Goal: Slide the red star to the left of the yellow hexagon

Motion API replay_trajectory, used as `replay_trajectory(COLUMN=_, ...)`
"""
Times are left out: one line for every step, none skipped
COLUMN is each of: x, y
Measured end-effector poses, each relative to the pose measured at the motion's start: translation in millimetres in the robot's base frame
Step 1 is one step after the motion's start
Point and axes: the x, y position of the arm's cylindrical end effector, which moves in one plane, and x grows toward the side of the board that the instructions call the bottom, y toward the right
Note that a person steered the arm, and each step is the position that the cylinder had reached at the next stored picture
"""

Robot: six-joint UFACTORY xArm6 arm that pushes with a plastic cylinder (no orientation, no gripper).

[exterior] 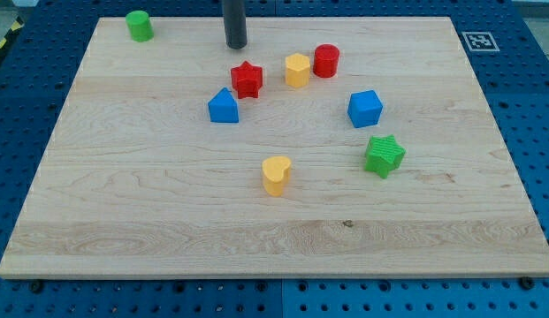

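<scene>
The red star [247,79] lies on the wooden board, just to the view's left of the yellow hexagon [297,70], with a small gap between them. My tip [236,45] stands near the view's top, just above the red star and slightly to its left, apart from it.
A red cylinder [326,60] sits right of the yellow hexagon. A blue block [223,106] lies below the red star. A blue cube [364,108], a green star [384,155], a yellow heart [276,174] and a green cylinder [139,26] are also on the board [124,203].
</scene>
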Motion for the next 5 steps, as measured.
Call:
replay_trajectory(x=2.0, y=0.2)
replay_trajectory(x=40.8, y=-14.7)
replay_trajectory(x=57.4, y=-71.8)
replay_trajectory(x=84.3, y=-69.3)
replay_trajectory(x=97.5, y=-29.6)
